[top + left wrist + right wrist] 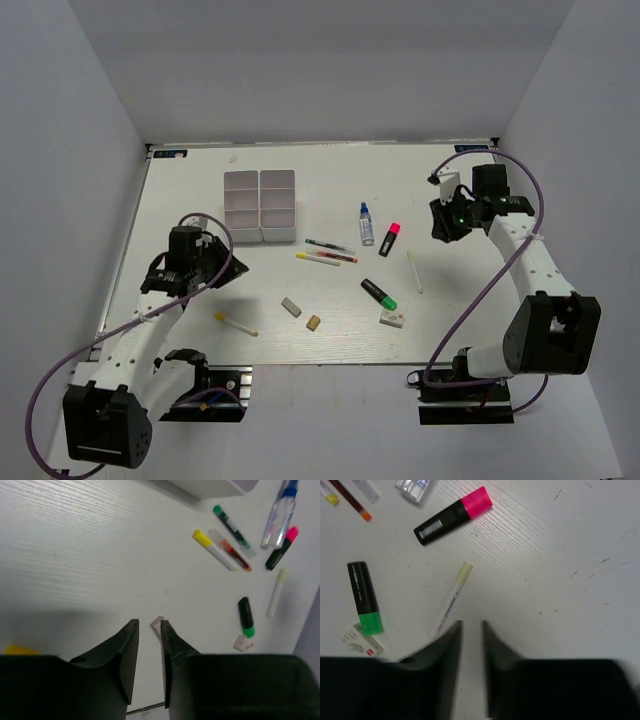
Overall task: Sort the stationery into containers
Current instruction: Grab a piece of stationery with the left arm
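**Sorting not started yet, both arms hovering**

The stationery (379, 293) lies loose on the table (330, 170), right of the white plastic 6-compartment organiser (260, 205). Left gripper (149, 625) and right gripper (471, 625) are both slightly spread, pinching nothing. I'd guess the right drops onto the white yellow-tipped marker (451, 600) next.

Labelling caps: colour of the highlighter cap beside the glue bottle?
Pink cap; best in right wrist view.
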`<state>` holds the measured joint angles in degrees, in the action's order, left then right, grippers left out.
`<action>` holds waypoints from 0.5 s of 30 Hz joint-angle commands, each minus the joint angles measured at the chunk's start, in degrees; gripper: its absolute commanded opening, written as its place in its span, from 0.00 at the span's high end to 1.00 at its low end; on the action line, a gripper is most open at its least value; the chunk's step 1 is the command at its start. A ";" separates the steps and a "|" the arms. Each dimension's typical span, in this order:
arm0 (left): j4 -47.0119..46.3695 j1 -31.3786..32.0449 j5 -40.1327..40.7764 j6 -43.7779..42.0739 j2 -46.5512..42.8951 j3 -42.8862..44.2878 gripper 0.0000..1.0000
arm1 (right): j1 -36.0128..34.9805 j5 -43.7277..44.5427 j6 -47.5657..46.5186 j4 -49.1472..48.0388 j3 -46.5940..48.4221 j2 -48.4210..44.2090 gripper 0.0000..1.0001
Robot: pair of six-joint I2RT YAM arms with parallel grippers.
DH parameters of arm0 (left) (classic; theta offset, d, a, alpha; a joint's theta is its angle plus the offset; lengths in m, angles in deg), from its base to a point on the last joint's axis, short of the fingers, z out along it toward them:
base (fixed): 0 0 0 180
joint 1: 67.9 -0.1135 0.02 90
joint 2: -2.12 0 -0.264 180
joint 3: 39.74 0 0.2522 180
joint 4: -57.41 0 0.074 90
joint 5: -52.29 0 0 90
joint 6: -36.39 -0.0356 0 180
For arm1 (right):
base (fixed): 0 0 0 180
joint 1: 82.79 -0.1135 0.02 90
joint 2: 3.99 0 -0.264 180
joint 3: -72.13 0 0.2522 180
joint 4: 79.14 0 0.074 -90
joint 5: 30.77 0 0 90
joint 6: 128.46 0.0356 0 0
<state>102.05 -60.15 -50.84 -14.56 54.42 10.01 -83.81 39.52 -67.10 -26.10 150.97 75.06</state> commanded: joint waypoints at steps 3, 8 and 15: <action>-0.99 0.43 -1.73 1.64 4.91 0.22 0.66 | 0.31 1.16 -1.24 0.00 2.60 1.55 0.80; 13.66 0.95 7.66 7.17 13.18 7.84 0.40 | 0.31 -0.42 -0.98 -3.86 -0.38 0.06 0.20; 34.77 1.57 17.61 18.25 12.30 19.38 0.33 | 0.23 -7.45 7.01 -10.19 0.05 4.62 0.20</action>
<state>125.52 -58.86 -39.25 -2.19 68.01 26.33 -83.61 36.29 -64.92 -31.01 150.89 77.99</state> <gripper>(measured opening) 0.666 0.795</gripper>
